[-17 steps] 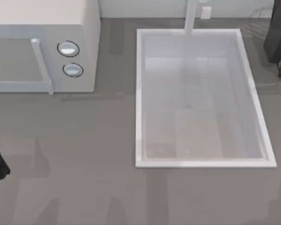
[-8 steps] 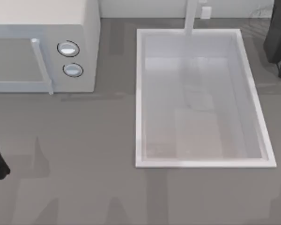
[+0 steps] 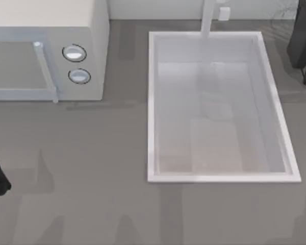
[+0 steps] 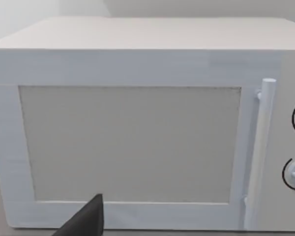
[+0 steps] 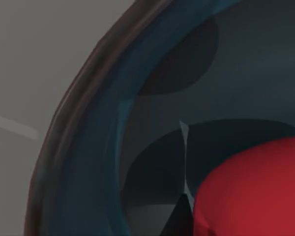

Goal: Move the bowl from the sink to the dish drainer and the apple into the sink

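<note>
Grey counter backs the bowl (image 5: 88,147), the apple (image 5: 250,187) inside it.

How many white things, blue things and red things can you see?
White: 2, the microwave and the sink
Blue: 1, the bowl
Red: 1, the apple, seen inside the bowl in the right wrist view
Total: 4
</note>
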